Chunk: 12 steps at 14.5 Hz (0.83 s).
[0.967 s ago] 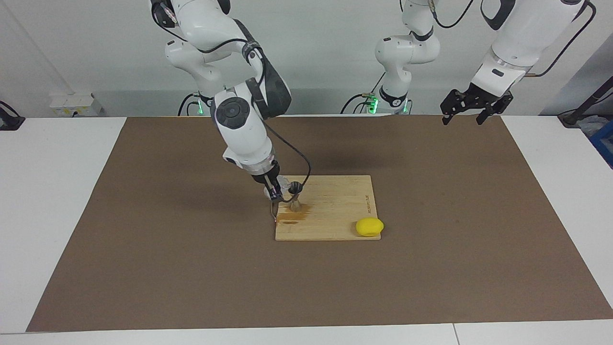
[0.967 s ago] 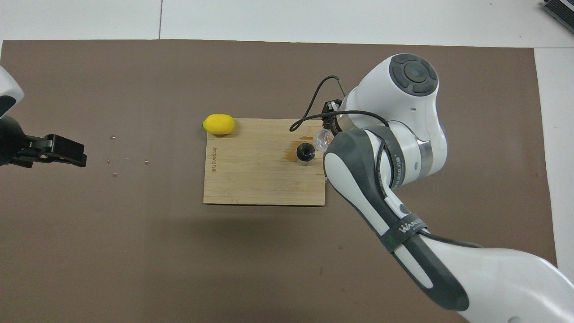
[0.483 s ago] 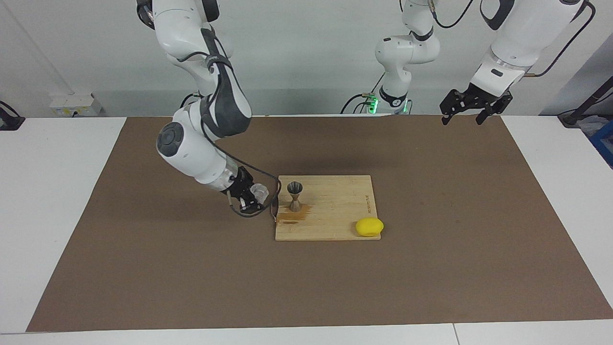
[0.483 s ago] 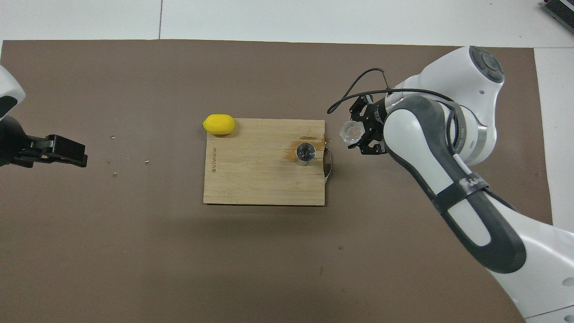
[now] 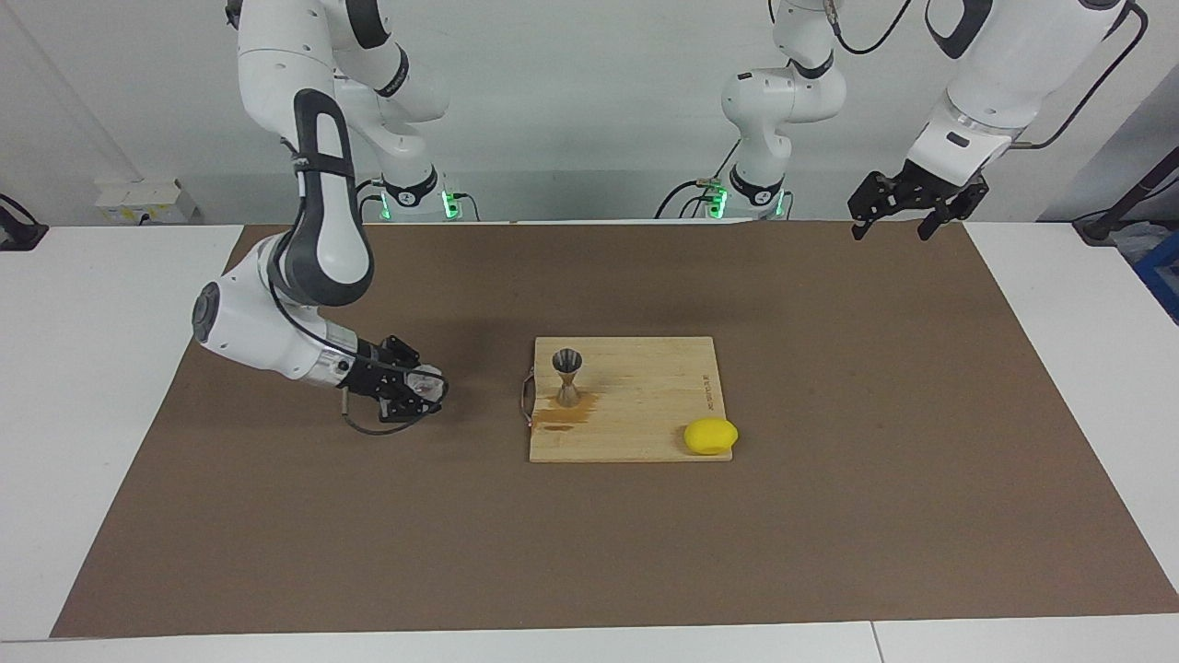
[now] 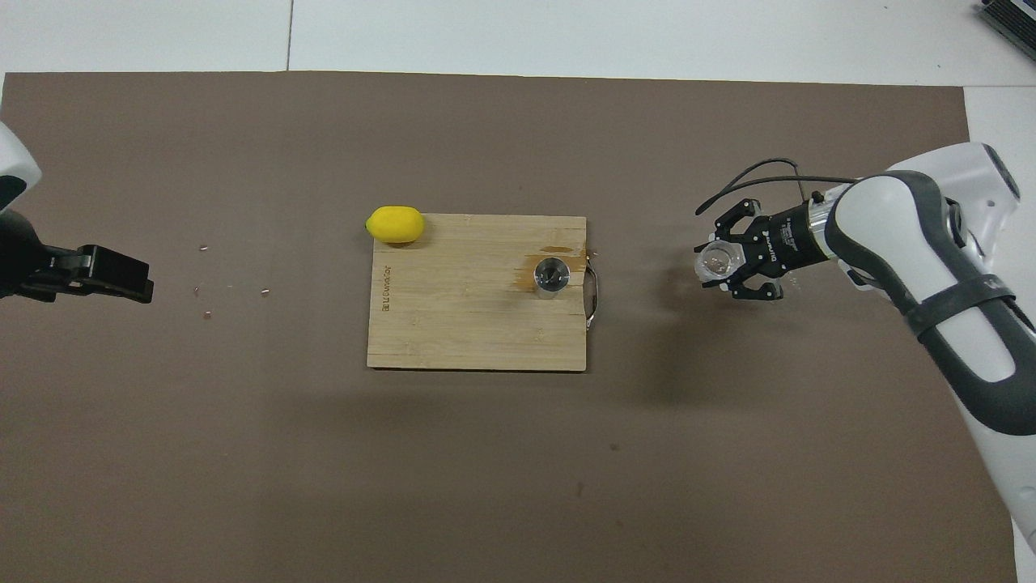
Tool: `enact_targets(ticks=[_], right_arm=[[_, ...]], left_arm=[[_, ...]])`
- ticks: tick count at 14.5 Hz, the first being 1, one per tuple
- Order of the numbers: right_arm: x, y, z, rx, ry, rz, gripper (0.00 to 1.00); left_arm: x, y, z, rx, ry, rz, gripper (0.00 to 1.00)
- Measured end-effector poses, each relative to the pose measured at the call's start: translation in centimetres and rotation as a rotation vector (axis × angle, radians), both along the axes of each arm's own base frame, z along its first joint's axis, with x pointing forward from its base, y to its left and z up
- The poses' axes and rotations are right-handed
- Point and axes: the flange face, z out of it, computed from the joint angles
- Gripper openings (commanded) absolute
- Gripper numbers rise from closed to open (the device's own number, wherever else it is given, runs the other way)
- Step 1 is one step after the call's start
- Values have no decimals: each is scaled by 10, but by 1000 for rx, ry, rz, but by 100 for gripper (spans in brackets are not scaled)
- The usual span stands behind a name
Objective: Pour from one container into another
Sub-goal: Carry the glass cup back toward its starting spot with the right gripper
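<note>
The steel jigger (image 5: pixel 566 376) (image 6: pixel 552 276) stands upright on the wooden cutting board (image 5: pixel 645 433) (image 6: pixel 453 324), at its edge toward the right arm's end, with a brown wet patch (image 5: pixel 557 422) beside it. My right gripper (image 5: pixel 416 391) (image 6: pixel 728 264) is shut on the clear glass cup (image 5: pixel 426 384) (image 6: pixel 715 261), low over the brown mat between the board and the right arm's end. My left gripper (image 5: pixel 907 219) (image 6: pixel 121 275) hangs open and empty in the air at the left arm's end, waiting.
A yellow lemon (image 5: pixel 710 436) (image 6: pixel 395 224) lies at the board's corner farthest from the robots, toward the left arm's end. A metal handle (image 6: pixel 593 295) sticks out of the board's edge beside the jigger. Small crumbs (image 6: pixel 235 287) dot the brown mat (image 5: pixel 829 516).
My right gripper has swung the glass cup away from over the jigger, off the board and toward the right arm's end, and lowered it. The left arm has stayed still.
</note>
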Motion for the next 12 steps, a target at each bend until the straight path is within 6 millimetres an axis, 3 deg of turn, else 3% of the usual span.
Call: enact_targets(ticks=[3, 6, 12], right_arm=[[-14, -56, -24, 59, -11, 28, 2], [-25, -92, -47, 94, -19, 47, 2], [-29, -100, -64, 108, -21, 66, 2]], left_arm=[[0, 1, 0, 0, 0, -3, 100], [0, 1, 0, 0, 0, -4, 100], [0, 0, 0, 0, 0, -6, 100]])
